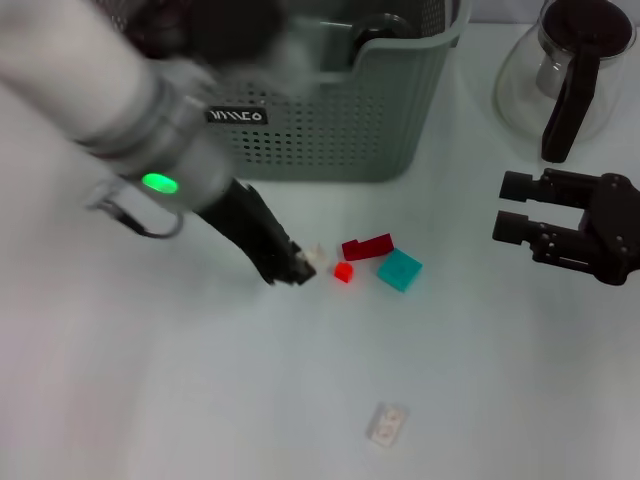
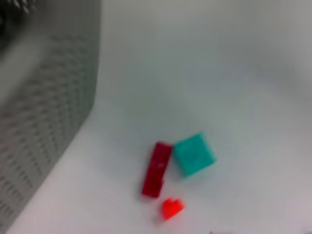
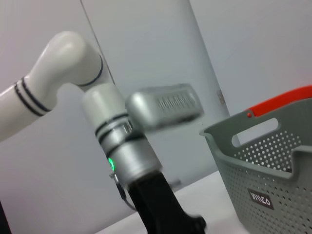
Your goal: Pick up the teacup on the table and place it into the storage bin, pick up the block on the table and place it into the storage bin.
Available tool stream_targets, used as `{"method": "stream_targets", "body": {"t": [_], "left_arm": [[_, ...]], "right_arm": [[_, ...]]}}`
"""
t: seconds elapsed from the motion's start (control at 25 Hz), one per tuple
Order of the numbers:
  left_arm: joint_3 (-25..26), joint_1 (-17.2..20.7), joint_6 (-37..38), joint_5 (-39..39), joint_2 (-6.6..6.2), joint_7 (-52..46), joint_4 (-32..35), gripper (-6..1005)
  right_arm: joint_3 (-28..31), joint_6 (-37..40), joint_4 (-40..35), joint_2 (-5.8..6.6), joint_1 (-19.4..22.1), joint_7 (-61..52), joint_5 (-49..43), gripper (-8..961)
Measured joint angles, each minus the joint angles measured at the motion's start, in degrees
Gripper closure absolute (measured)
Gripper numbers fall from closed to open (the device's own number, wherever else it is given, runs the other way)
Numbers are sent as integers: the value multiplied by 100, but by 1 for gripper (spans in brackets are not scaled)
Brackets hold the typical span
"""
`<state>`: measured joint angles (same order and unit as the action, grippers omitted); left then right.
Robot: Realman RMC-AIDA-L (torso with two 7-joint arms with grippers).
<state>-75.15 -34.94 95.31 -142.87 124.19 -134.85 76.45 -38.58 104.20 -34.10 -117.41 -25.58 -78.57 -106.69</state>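
White table [image 1: 150,400]; pale grey wall [image 3: 253,44]

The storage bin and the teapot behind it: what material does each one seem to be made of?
The storage bin looks like moulded plastic, matt grey-green: its walls carry regular rows of punched holes and a cut-out handle. The teapot looks like clear glass, since the table shows through its body; its black handle is probably plastic, though that stays uncertain.

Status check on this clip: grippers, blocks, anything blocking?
Left gripper low at the white block, grip unclear. Right gripper open, parked near teapot. Red blocks, teal block beside; storage bin path clear.
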Motion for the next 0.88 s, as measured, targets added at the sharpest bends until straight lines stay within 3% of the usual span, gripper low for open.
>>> {"method": "stream_targets", "body": {"t": [0.12,0.2,0.32,0.36,0.44,0.48,0.56,0.72,0.84,0.88], "left_arm": [[1937,-119,914,770,-148,1179,-691,807],[2976,-258,1413,1230,-376,1876,-1443,806],[4052,-385,2013,2191,-979,2880,-3095,803],[4192,-390,2074,2606,-1163,3105,-3628,802],[4337,-391,2105,3356,-1395,3286,-4348,801],[4425,-393,2099,3833,-1449,3210,-4613,800],[4548,-414,2025,4471,-1439,2934,-4743,798],[4538,-719,1252,5007,-1381,1794,-3877,795],[4154,-1129,486,4635,-1632,1145,-3312,793],[3889,-1318,156,4346,-1782,959,-3166,792]], "right_arm": [[0,-21,0,-11,10,1,0,339],[-1,-46,0,-16,9,12,-1,340],[0,-54,0,-17,3,27,-1,340],[0,-55,0,-19,-6,29,-1,340],[0,-57,0,-24,-21,33,-1,340],[0,-57,0,-26,-32,36,-2,339],[0,-57,0,-29,-60,39,-5,339],[0,-46,0,-17,-87,41,-10,340],[0,-15,0,-9,-86,45,-8,340],[0,-16,0,-15,-87,47,-7,340]]}}
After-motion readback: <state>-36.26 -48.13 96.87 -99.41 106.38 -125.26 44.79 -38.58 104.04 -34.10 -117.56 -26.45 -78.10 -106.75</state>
